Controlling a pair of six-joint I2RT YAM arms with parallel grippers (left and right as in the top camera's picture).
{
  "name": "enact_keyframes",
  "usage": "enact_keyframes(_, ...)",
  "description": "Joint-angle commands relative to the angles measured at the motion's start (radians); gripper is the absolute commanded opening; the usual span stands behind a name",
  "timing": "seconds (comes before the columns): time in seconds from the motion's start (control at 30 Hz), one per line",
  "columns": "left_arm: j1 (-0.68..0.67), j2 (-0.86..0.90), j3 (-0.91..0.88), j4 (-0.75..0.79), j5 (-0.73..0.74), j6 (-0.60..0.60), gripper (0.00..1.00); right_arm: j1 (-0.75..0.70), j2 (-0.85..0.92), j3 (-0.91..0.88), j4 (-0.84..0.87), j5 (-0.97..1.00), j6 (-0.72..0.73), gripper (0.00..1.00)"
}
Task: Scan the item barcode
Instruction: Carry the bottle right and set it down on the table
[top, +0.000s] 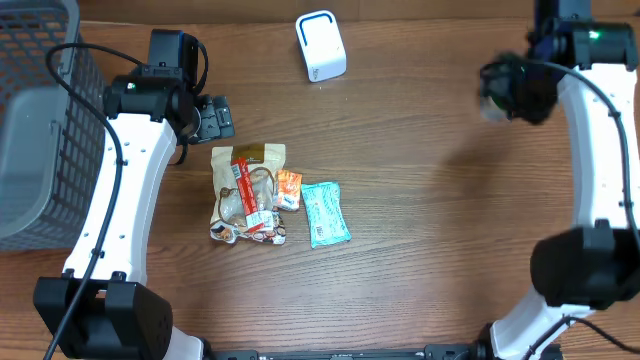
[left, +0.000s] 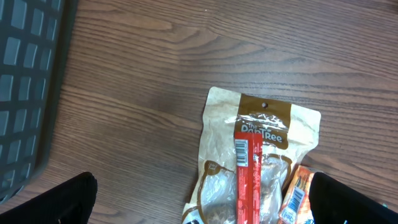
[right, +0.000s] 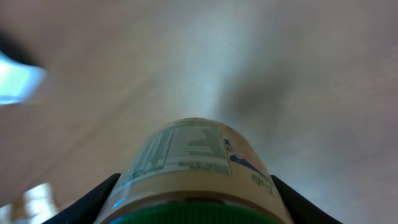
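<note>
My right gripper (top: 500, 88) hangs above the table at the far right, shut on a jar (right: 193, 155) that has a green lid and a printed label. The jar (top: 490, 92) looks blurred from overhead. The white barcode scanner (top: 320, 45) stands at the back centre, well to the left of the jar. My left gripper (top: 213, 118) is open and holds nothing, just behind a pile of packets. In the left wrist view its fingers (left: 65, 199) straddle a brown pouch (left: 261, 137) with a red stick pack (left: 247, 174) lying on it.
A grey mesh basket (top: 40, 110) fills the far left. The pile (top: 248, 195) also includes an orange sachet (top: 289, 188) and a teal packet (top: 325, 213) at its right side. Bare wood lies between the pile and the right arm.
</note>
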Motion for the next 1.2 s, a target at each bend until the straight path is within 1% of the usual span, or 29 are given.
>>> enact_keyframes(0.0, -0.007, -0.014, 0.014, 0.000, -0.013, -0.010, 1.00, -0.056, 0.020, -0.081, 0.009, 0.017, 0.012, 0.04)
enact_keyframes(0.1, -0.007, -0.014, 0.014, 0.000, -0.013, -0.010, 1.00, -0.106, 0.026, -0.202, 0.066, 0.017, 0.012, 0.04)
enact_keyframes(0.37, -0.007, -0.014, 0.014, 0.000, -0.013, -0.010, 1.00, -0.195, 0.026, -0.516, 0.306, 0.017, 0.012, 0.04)
enact_keyframes(0.53, -0.007, -0.014, 0.014, 0.000, -0.013, -0.010, 1.00, -0.207, 0.026, -0.638, 0.422, 0.017, 0.012, 0.04)
enact_keyframes(0.57, -0.007, -0.014, 0.014, 0.000, -0.013, -0.010, 1.00, -0.206, 0.026, -0.651, 0.430, 0.017, 0.012, 0.07)
enact_keyframes(0.6, -0.007, -0.014, 0.014, 0.000, -0.013, -0.010, 1.00, -0.206, 0.026, -0.658, 0.434, 0.017, 0.013, 0.20)
enact_keyframes(0.63, -0.007, -0.014, 0.014, 0.000, -0.013, -0.010, 1.00, -0.206, 0.026, -0.663, 0.434, 0.017, 0.012, 0.30)
enact_keyframes(0.67, -0.007, -0.014, 0.014, 0.000, -0.013, -0.010, 1.00, -0.206, 0.026, -0.663, 0.432, 0.017, 0.012, 0.36)
enact_keyframes(0.7, -0.007, -0.014, 0.014, 0.000, -0.013, -0.010, 1.00, -0.206, 0.026, -0.663, 0.430, 0.017, 0.012, 0.49)
enact_keyframes(0.73, -0.007, -0.014, 0.014, 0.000, -0.013, -0.010, 1.00, -0.206, 0.026, -0.663, 0.430, 0.017, 0.012, 0.77)
enact_keyframes(0.77, -0.007, -0.014, 0.014, 0.000, -0.013, -0.010, 1.00, -0.207, 0.026, -0.663, 0.428, 0.017, 0.012, 0.97)
enact_keyframes(0.8, -0.007, -0.014, 0.014, 0.000, -0.013, -0.010, 1.00, -0.206, 0.026, -0.662, 0.425, 0.017, 0.012, 1.00)
enact_keyframes(0.9, -0.007, -0.014, 0.014, 0.000, -0.013, -0.010, 1.00, -0.206, 0.021, -0.631, 0.388, 0.017, 0.012, 1.00)
enact_keyframes(0.97, -0.007, -0.014, 0.014, 0.000, -0.013, -0.010, 1.00, -0.206, 0.016, -0.570, 0.337, 0.017, 0.012, 1.00)
enact_keyframes(1.07, -0.007, -0.014, 0.014, 0.000, -0.013, -0.010, 1.00, -0.206, 0.004, -0.427, 0.237, 0.013, 0.011, 1.00)
enact_keyframes(1.1, -0.007, -0.014, 0.014, 0.000, -0.013, -0.010, 1.00, -0.196, 0.000, -0.283, 0.146, -0.005, -0.003, 1.00)
enact_keyframes(1.17, -0.007, -0.014, 0.014, 0.000, -0.013, -0.010, 1.00, -0.182, -0.001, -0.197, 0.092, -0.024, -0.037, 0.95)
